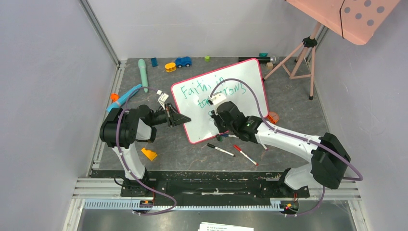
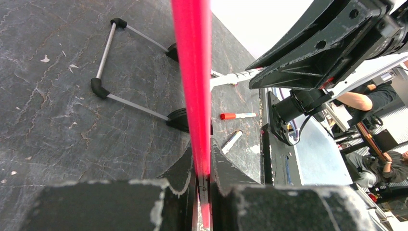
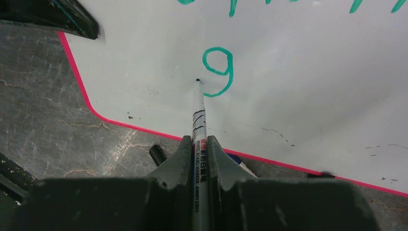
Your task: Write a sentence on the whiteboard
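Observation:
The whiteboard (image 1: 197, 122), white with a pink-red rim, stands tilted in the middle of the table. Green words of the sentence (image 1: 207, 89) run across its upper part in two lines. My left gripper (image 1: 179, 119) is shut on the board's left rim; in the left wrist view that red rim (image 2: 192, 72) runs up from between the closed fingers (image 2: 180, 171). My right gripper (image 3: 198, 144) is shut on a white marker (image 3: 198, 122). The marker's tip sits on the board (image 3: 298, 86) just left of a green "g" (image 3: 219, 72) on a third line.
Several loose markers (image 1: 221, 149) (image 1: 246, 155) lie on the table below the board, and an orange block (image 1: 149, 154) lies near the left arm. Toys, a blue car (image 1: 183, 61) and a teal cylinder (image 1: 143, 74) sit at the back. A pink tripod (image 1: 303, 53) with a dotted panel (image 1: 356, 14) stands back right.

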Controlling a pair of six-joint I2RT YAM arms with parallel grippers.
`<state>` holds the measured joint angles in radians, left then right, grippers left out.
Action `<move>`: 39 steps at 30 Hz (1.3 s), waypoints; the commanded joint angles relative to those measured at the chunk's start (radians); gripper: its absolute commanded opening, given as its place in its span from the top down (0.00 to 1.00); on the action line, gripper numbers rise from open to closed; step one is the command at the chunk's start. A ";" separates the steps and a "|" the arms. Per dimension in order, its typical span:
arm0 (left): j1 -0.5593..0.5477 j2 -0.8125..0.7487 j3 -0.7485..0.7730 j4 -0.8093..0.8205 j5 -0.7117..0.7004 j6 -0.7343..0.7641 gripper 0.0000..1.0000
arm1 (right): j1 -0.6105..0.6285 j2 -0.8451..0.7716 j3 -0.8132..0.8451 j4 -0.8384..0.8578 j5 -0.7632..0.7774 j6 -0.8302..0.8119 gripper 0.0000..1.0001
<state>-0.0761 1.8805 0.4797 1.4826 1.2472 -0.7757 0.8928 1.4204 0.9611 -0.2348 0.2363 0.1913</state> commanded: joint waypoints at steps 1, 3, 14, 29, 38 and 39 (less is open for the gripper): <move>-0.017 -0.025 0.007 0.074 0.061 0.066 0.98 | -0.005 -0.036 0.050 0.045 0.012 0.007 1.00; -0.017 -0.023 0.007 0.074 0.062 0.065 0.98 | -0.005 -0.097 0.019 0.064 0.022 0.007 1.00; -0.016 -0.021 0.009 0.074 0.062 0.065 0.98 | -0.079 -0.162 0.002 0.021 0.069 0.001 1.00; -0.016 -0.022 0.007 0.074 0.061 0.065 0.98 | -0.094 -0.111 0.006 0.024 0.048 -0.014 1.00; -0.016 -0.023 0.007 0.074 0.061 0.067 0.98 | -0.097 -0.078 0.029 0.025 0.064 -0.019 1.00; -0.016 -0.023 0.007 0.074 0.061 0.067 0.98 | -0.096 -0.074 0.032 0.025 0.068 -0.019 1.00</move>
<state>-0.0765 1.8805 0.4797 1.4826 1.2484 -0.7757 0.8001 1.3323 0.9459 -0.2276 0.2787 0.1837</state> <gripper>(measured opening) 0.122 0.121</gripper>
